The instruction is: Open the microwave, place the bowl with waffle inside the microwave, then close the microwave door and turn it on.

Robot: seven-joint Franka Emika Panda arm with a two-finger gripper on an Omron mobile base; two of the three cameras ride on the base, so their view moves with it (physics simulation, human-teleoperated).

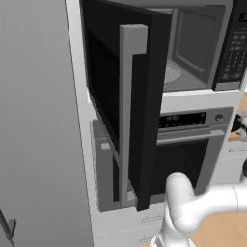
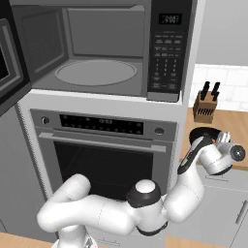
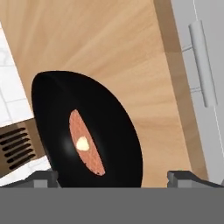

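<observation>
Your microwave door [image 1: 126, 106] stands swung wide, its grey bar handle [image 1: 130, 116] facing you in the left base view, and the cavity with its turntable [image 2: 95, 72] is clear in the right base view. The bowl [image 3: 83, 131] sits on the wooden counter [image 3: 109, 48], at about 3 o'clock from the wall oven [image 2: 104, 155] in the right base view, just below the knife block [image 2: 205, 107]. In the hand view it fills the space from 6 to 9 o'clock, with the waffle [image 3: 86, 142] inside seen nearly edge-on. Your gripper [image 3: 113, 177] hangs above it with the jaws spread wide, one tip at each side of the bowl's near rim, holding nothing. From here the likely trouble is the grasp: the rim is thin and curved, so a pinch set off-centre could tip the bowl and spill the waffle. Watch also the open door on the carry back, since it juts out on the left of the microwave.
</observation>
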